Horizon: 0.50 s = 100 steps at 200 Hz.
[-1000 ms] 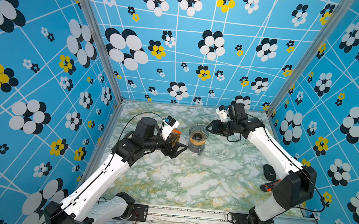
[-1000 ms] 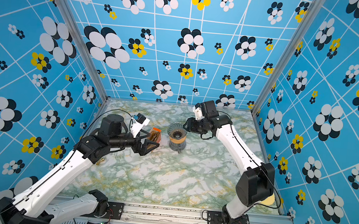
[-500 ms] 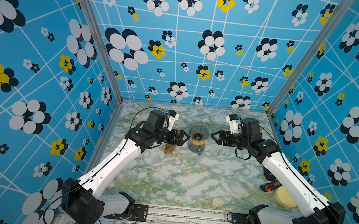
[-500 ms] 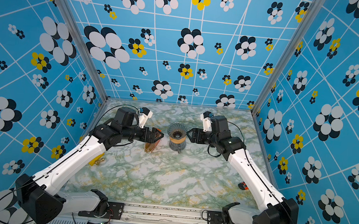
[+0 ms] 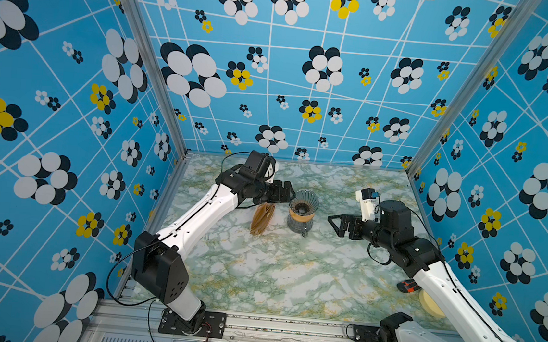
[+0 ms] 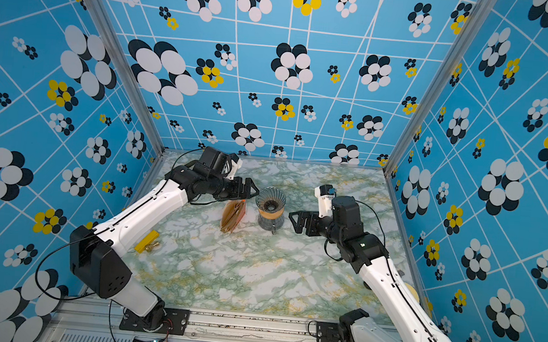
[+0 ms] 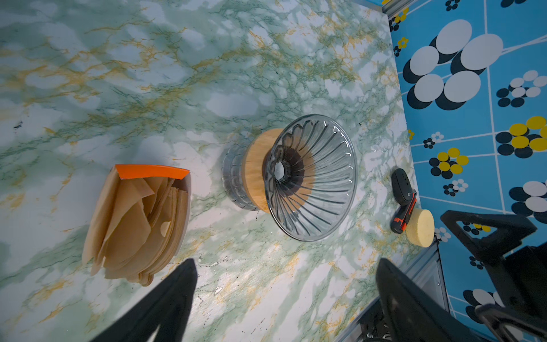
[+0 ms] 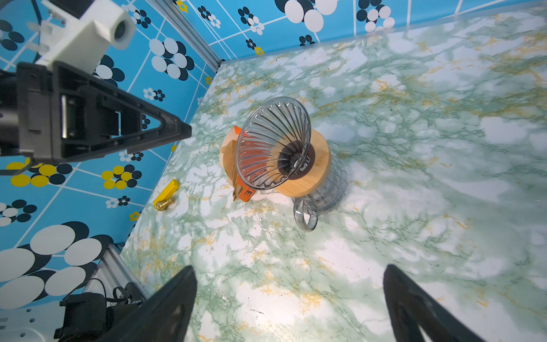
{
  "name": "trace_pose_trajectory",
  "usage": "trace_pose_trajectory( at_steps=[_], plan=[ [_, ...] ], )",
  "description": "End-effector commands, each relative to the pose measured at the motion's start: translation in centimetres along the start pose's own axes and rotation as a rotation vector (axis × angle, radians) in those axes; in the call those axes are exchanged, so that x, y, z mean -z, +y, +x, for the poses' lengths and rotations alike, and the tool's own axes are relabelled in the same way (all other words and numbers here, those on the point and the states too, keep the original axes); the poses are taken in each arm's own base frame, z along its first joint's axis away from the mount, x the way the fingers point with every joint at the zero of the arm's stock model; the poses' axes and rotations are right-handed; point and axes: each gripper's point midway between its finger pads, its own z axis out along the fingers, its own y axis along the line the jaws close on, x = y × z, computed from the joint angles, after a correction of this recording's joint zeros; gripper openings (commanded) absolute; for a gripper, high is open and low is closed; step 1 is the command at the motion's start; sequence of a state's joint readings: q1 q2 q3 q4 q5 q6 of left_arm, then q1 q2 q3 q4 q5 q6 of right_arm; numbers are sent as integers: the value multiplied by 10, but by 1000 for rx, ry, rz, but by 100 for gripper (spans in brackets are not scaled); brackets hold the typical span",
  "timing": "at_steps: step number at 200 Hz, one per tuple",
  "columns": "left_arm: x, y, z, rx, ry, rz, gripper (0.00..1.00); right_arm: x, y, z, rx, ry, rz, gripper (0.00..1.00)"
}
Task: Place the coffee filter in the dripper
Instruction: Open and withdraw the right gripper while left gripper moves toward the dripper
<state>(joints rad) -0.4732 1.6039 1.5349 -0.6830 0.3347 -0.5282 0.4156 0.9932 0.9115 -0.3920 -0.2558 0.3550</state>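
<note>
Dripper (image 7: 310,177) stands empty on its wooden ring (image 7: 257,168); the coffee filter (image 7: 127,231) is among loose brown sheets in the orange-tagged packet (image 7: 151,171) just beside it. Left gripper (image 7: 285,263) and right gripper (image 8: 290,268) gape wide, holding nothing. Better to pinch only one outer sheet near its top edge. Where one sheet ends is hard to see in any view.

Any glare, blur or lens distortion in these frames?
Left wrist view: small glints on the dripper rim, otherwise sharp; left gripper fingers near the lens are soft. Right wrist view: right gripper fingers also soft, dripper sharp. Both top views: wide-angle splay of the frame posts, even light, soft shadows on the table.
</note>
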Motion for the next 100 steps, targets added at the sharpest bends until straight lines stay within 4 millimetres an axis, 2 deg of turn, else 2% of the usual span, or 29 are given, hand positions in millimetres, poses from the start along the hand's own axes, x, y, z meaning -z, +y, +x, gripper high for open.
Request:
trace_pose_trajectory(
  at_steps=[1,52,100],
  plan=[
    [2,-1,-3,26,17,-34,94,7,-3,-3,22,-41,12,99],
    [-20,-3,2,27,106,-67,91,7,-2,5,9,-55,-12,99],
    [-36,-11,-6,22,155,-66,83,7,-8,13,8,-39,9,99]
  ],
)
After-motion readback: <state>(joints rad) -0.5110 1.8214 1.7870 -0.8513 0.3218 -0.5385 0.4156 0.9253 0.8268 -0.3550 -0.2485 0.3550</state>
